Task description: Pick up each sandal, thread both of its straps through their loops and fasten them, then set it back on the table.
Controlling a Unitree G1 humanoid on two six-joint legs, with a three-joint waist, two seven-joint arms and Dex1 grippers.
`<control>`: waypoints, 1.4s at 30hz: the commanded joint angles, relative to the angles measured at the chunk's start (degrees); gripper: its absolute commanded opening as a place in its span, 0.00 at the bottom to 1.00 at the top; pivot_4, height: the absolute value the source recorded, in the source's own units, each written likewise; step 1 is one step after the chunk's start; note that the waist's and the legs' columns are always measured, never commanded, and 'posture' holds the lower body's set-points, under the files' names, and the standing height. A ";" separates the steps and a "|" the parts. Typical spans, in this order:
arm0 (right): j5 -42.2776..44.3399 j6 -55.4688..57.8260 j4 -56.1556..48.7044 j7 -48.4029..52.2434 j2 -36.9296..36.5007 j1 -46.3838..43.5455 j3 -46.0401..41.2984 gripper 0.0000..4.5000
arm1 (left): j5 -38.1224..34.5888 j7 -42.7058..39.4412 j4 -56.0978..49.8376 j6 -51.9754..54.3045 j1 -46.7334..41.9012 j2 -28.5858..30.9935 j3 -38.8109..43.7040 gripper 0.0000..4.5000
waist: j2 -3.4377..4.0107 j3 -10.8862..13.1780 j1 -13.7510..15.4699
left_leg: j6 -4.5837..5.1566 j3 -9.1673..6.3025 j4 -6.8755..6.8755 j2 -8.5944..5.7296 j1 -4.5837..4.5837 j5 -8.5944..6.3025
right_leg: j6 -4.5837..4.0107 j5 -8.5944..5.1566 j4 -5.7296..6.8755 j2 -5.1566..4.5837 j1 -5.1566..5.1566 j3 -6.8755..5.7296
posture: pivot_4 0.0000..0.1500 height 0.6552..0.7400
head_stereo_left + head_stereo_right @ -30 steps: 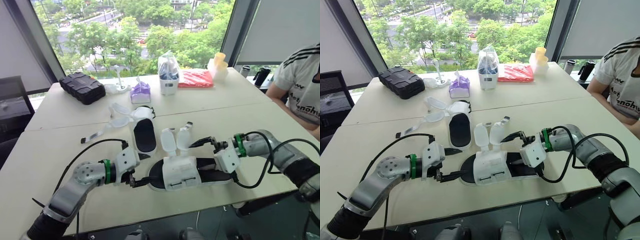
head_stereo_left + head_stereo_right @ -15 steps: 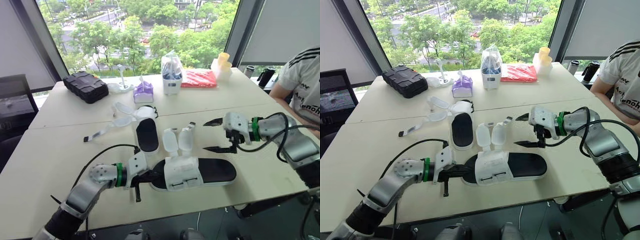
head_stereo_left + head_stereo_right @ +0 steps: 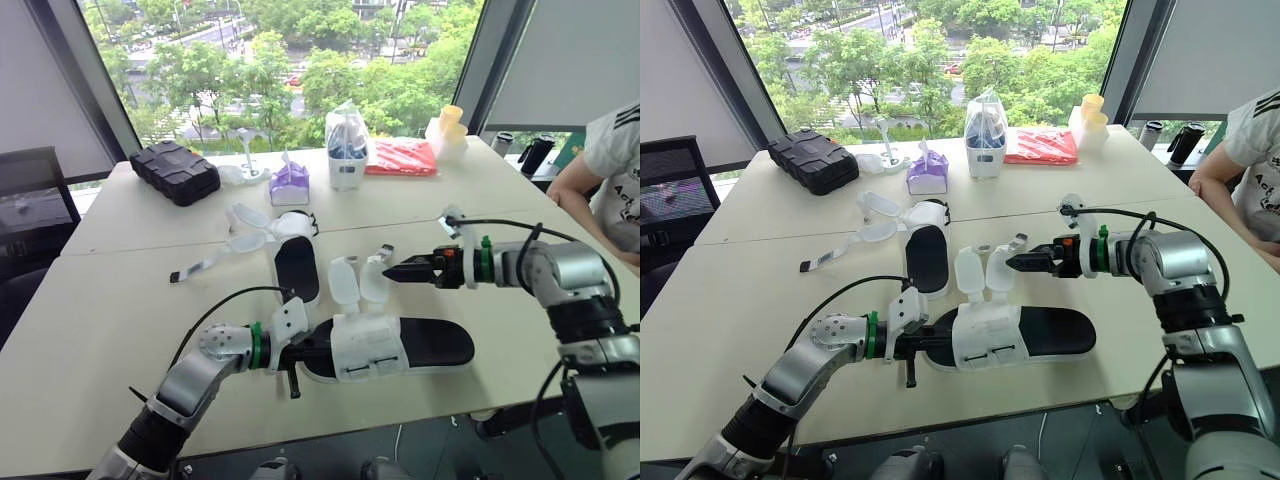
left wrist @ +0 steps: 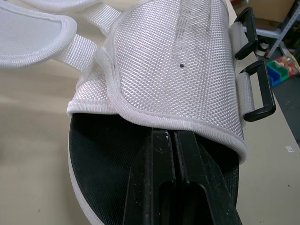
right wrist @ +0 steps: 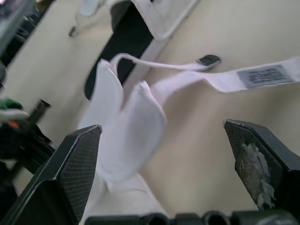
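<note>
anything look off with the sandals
Both are unfastened: the near sandal has its padded flaps standing open, the far sandal has straps trailing loose leftward. Nothing looks spilled or damaged.

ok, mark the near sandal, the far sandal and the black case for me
near sandal (image 3: 368, 345): left eye view, on its white woven upper.
far sandal (image 3: 296, 268): left eye view, on its black insole.
black case (image 3: 175, 172): left eye view, on its ribbed top.
</note>
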 commanded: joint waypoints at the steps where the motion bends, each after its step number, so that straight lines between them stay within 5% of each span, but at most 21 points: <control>1: -0.51 3.18 5.66 -0.38 3.14 -3.90 -0.33 1.00 | 0.58 -0.42 -0.48 0.27 -0.08 0.32 -0.44 0.01 | 0.00 0.00 -0.01 | 0.00 0.00 0.00 0.00 0.00 0.00 | 0.01 0.01 0.00 0.00 -0.01 -0.01 | 1.00 1.00; 10: -4.28 0.58 19.75 -0.41 11.42 -10.22 -0.64 1.00 | 0.78 0.02 -1.47 0.85 0.20 0.73 -0.43 0.01 | 0.01 -0.01 -0.27 | 0.00 0.00 -0.02 -0.04 -0.02 0.00 | 0.19 0.11 0.03 0.01 -0.05 -0.08 | 1.00 1.00; 23: -5.51 -8.75 40.91 -7.12 15.70 -22.37 -13.85 1.00 | 1.13 1.76 -2.43 1.56 0.99 0.19 -0.44 0.01 | 0.04 -0.02 -0.61 | -0.01 -0.03 -0.09 -0.08 -0.02 0.00 | 0.23 0.13 0.09 0.08 -0.10 -0.14 | 1.00 1.00; 26: -5.56 -9.69 42.02 -7.28 15.67 -23.88 -15.39 0.80 | 1.16 1.69 -2.44 1.63 0.91 0.17 -0.45 0.00 | 0.05 -0.02 -0.91 | -0.01 -0.03 -0.09 -0.08 -0.03 0.00 | 0.23 0.13 0.09 0.08 -0.09 -0.14 | 1.00 1.00; 33: -5.90 -7.40 41.09 -3.73 15.16 -25.00 -16.48 0.01 | 1.14 1.67 -2.12 1.76 0.61 0.15 -0.25 0.00 | 0.04 -0.02 -1.37 | -0.01 -0.04 -0.12 -0.09 -0.03 0.00 | 0.23 0.13 0.08 0.08 -0.10 -0.15 | 1.00 1.00; 39: -3.91 -2.03 33.40 2.53 14.28 -22.80 -15.61 0.01 | 1.17 1.84 -2.18 1.86 0.70 -0.07 -0.31 0.00 | 0.06 -0.01 -1.33 | -0.01 -0.04 -0.11 -0.09 -0.05 0.00 | 0.23 0.13 0.08 0.07 -0.12 -0.15 | 1.00 1.00; 42: -0.03 -1.78 7.96 9.38 10.70 -13.14 -11.97 0.01 | 1.13 2.03 -2.27 2.04 0.80 -0.22 -0.20 0.00 | 0.06 -0.02 -0.90 | -0.01 -0.14 -0.08 -0.09 -0.16 0.00 | 0.24 0.13 0.06 0.06 -0.15 -0.25 | 1.00 1.00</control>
